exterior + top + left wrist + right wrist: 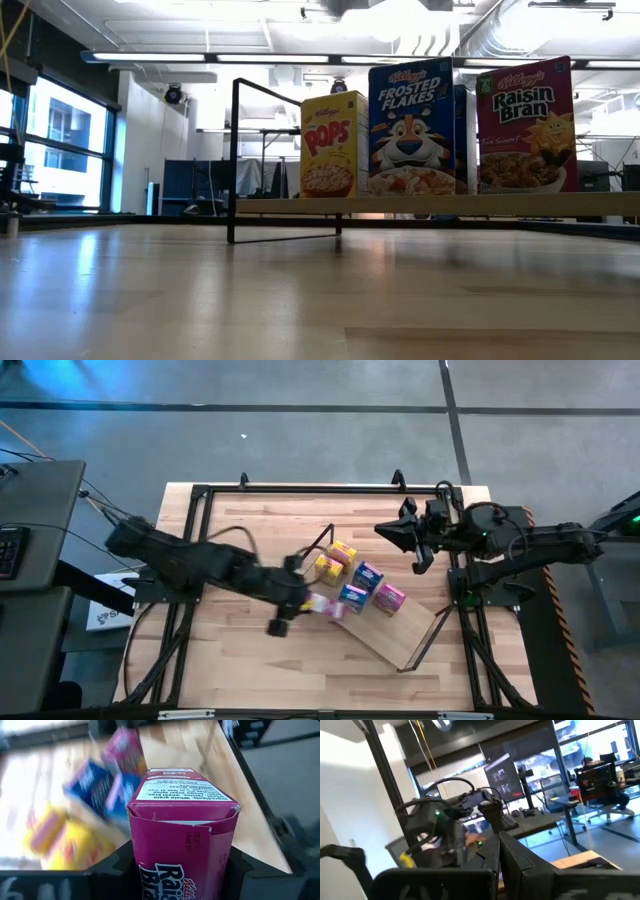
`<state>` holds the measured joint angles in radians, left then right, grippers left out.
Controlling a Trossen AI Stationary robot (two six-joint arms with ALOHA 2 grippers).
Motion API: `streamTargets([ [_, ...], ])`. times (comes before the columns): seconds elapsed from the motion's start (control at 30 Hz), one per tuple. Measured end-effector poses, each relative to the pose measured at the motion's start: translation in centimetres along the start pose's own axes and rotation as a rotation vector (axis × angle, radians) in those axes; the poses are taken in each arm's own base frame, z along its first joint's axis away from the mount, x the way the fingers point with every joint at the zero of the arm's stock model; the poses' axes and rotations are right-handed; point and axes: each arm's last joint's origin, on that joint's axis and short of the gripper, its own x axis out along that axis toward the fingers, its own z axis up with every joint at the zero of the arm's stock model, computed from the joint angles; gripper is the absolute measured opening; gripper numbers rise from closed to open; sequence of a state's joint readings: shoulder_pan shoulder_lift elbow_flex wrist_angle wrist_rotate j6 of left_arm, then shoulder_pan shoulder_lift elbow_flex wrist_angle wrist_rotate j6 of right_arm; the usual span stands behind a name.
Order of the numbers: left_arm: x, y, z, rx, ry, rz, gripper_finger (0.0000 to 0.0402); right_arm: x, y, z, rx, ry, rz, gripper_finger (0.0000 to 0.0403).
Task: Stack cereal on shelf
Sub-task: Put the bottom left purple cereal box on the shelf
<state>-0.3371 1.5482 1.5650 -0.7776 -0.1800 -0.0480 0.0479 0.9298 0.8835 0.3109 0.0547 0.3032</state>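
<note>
Carrying a pink cereal box (182, 840) in my left gripper (318, 603), fingers clamped on its two sides, I hold it just at seven o'clock of the shelf (400, 643). Five boxes already stand there: two yellow boxes (335, 559) at the ten o'clock end, two blue boxes (360, 584) in the middle, another pink box (389, 597) toward four o'clock. The risk, as I judge it, is crowding: my box hangs clear of the blue pair, but a swing inward could topple them. Its top flap looks loose, so the card may buckle in my grip. My right gripper (392, 531) waits at one o'clock, fingers together as best I can tell.
</note>
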Motion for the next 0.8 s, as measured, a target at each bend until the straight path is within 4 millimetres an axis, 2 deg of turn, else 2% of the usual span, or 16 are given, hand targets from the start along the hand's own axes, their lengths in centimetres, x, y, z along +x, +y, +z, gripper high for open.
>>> streamTargets([
  [0.17, 5.1, -0.5, 1.8, 0.067, -0.129, 0.019, 0.0162, 0.0, 0.3, 1.1, -0.001, 0.029, -0.009, 0.0],
  [0.4, 10.9, -1.7, 1.5, 0.078, -0.151, 0.014, 0.0162, 0.1, 0.4, 1.2, 0.0, 0.036, -0.012, 0.0],
  [0.67, 15.5, -2.1, 0.5, 0.074, -0.145, 0.019, 0.0162, 0.0, 0.3, 1.0, -0.001, 0.05, -0.017, 0.0],
  [0.8, 17.0, -2.3, -0.3, 0.085, -0.109, 0.003, 0.0162, 0.0, 0.3, 1.0, 0.003, 0.052, -0.018, 0.0],
])
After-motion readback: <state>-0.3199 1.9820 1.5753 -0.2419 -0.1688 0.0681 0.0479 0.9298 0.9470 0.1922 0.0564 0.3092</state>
